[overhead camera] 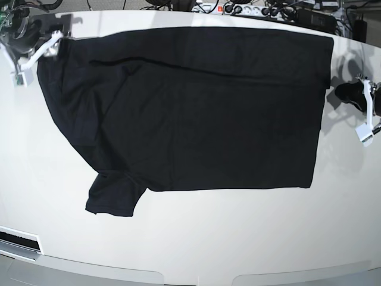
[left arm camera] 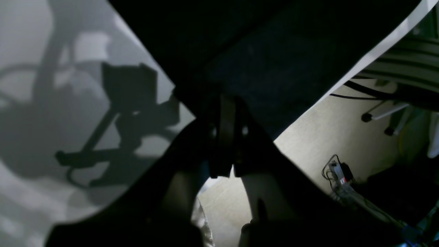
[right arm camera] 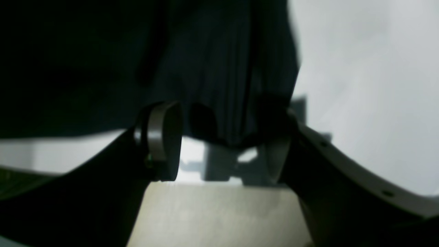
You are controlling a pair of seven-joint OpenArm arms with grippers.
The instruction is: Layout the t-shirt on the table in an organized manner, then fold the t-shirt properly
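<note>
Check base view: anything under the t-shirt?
The t-shirt lies spread flat on the white table, which shows on nearly every side. No lump shows through; whatever lies beneath the opaque black fabric stays hidden.

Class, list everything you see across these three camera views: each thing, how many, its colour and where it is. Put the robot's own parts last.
t-shirt: one, black, spread flat across the far half of the table, one sleeve pointing toward the near edge
table: one, glossy white, beneath the shirt
cables and power strip: several, dark and white, behind the table's far edge
cable bundle: one, dark, on the pale floor in the left wrist view
left gripper: one, dark, shut above the t-shirt at its edge
right gripper: one, dark with pale pads, open above the shirt's edge
</note>
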